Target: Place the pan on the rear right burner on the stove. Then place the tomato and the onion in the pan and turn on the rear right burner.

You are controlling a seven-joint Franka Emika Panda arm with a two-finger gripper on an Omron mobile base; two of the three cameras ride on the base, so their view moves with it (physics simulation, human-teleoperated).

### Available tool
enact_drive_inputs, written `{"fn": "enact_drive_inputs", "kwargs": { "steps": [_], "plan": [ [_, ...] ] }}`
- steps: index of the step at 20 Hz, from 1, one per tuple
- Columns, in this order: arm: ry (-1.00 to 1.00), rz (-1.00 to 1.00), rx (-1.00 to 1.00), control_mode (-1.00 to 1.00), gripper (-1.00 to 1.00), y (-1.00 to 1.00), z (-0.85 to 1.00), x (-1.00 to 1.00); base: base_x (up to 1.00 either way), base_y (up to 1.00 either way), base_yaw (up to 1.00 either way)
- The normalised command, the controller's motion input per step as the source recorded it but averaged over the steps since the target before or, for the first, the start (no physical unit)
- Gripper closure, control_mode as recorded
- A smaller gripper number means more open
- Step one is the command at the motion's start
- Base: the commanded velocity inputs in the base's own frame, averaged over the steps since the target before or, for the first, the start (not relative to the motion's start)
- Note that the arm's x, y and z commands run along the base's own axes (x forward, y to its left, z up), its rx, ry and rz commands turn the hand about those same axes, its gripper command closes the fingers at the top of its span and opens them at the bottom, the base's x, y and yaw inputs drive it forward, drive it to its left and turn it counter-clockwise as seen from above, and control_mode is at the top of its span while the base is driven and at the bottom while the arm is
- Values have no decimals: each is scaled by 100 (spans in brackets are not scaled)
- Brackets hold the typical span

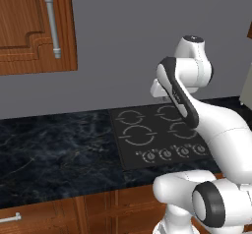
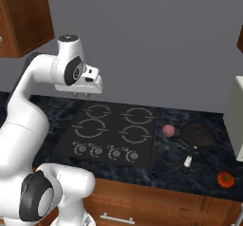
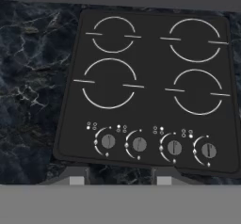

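White-armed, the two-finger gripper (image 3: 116,178) hangs above the flat black glass stove (image 2: 110,131), jaws apart and grasping nothing. Its rear right burner (image 2: 137,116) is bare. Right of the stove, on dark marble counter (image 2: 209,165), the shallow round black pan (image 2: 197,135) sits empty, handle pointing toward the front edge. The pinkish-purple onion (image 2: 168,130) lies just left of it; the orange-red tomato (image 2: 225,179) sits apart, front right.

Black pan (image 2: 197,135) right of stove (image 2: 110,132), onion (image 2: 168,130) between, tomato (image 2: 225,179) seemingly nearer front edge
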Motion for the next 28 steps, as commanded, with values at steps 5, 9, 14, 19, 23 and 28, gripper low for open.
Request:
{"fn": "enact_drive_inputs", "kwargs": {
  "steps": [5, 9, 14, 19, 23, 28],
  "plan": [
    [0, 0, 0, -100, -100, 0, 0, -10, 0, 0, 0],
    [-2, 0, 0, -100, -100, -1, -9, -5, 0, 0, 0],
    [-7, 0, 0, -100, -100, -12, -20, 0, 0, 0, 0],
    [-7, 0, 0, -100, -100, -26, -14, 0, 0, 0, 0],
    [-9, 0, -2, -100, -100, -30, -5, -2, 0, 0, 0],
    [-4, 0, -2, -100, -100, -33, -12, 0, 0, 0, 0]
  ]
}}
